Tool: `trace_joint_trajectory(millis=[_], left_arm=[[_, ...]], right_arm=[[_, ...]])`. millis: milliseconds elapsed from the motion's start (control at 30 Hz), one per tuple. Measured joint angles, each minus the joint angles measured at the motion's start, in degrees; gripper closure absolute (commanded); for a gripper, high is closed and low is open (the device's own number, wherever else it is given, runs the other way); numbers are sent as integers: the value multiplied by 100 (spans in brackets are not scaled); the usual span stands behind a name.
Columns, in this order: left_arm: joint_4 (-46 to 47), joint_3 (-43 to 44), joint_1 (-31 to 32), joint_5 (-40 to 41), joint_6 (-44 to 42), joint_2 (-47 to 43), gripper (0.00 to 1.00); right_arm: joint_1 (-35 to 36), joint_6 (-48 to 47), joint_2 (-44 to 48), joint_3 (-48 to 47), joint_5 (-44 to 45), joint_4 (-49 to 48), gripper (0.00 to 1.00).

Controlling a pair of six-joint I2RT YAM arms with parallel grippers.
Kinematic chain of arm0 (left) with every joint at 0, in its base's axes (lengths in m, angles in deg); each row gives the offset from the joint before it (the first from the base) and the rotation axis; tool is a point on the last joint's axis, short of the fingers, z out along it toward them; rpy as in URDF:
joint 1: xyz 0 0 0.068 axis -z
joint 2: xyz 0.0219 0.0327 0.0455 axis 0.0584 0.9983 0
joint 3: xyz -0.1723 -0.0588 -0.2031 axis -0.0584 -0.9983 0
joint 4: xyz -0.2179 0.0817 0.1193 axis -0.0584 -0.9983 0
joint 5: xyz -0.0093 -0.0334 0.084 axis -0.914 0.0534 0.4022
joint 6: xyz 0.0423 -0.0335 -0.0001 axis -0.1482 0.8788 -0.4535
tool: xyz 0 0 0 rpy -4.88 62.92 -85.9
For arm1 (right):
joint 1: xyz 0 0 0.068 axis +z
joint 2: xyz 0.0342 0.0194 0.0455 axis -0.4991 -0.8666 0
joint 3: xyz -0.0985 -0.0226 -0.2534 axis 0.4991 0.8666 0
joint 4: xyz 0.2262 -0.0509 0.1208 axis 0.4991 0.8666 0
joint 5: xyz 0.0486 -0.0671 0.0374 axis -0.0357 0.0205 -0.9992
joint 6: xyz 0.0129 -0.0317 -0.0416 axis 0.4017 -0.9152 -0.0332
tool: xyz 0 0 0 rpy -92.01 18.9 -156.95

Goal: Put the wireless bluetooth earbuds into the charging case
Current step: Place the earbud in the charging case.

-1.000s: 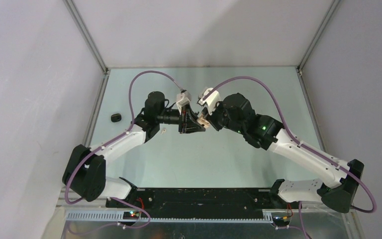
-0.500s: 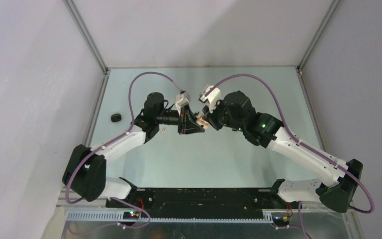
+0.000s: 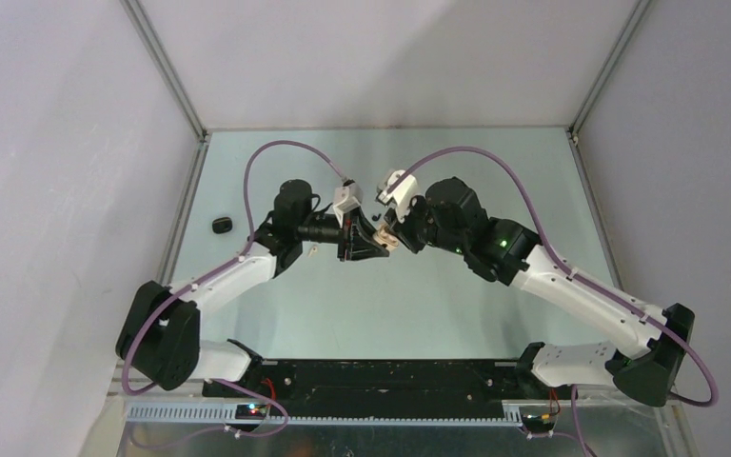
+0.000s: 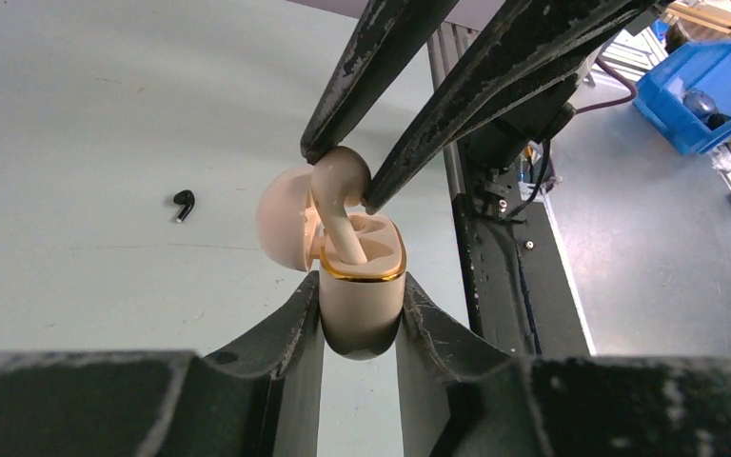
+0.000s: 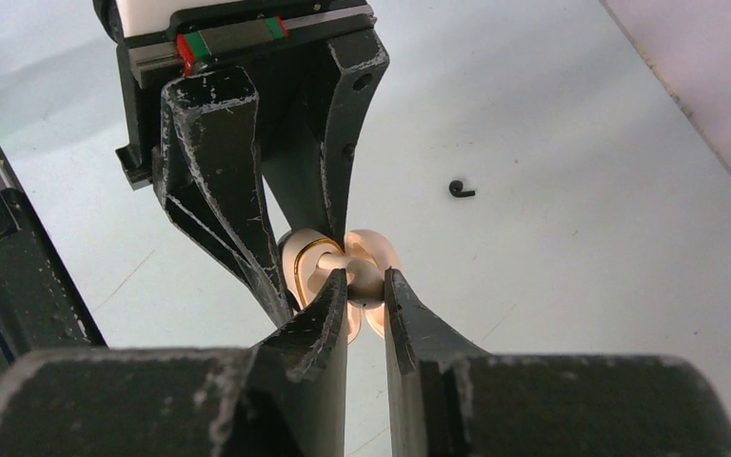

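Over a pale green table between white walls, an open case is clamped by the left gripper. An earbud, stem in it, is pinched by the right gripper.

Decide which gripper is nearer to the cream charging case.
Left. The left gripper grips the cream charging case by its body; the right gripper is just beyond its open mouth, pinching a cream earbud.

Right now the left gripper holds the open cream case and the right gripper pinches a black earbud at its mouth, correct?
No: the earbud in the right gripper is cream, as the left wrist view shows. The left gripper does hold the open cream case.
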Motion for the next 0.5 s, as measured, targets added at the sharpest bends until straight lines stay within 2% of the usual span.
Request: trace_joint_trajectory(millis=[500], left_arm=[[350, -203, -33, -304, -146, -50, 100]], right_arm=[[201, -339, 188, 192, 142, -92, 91]])
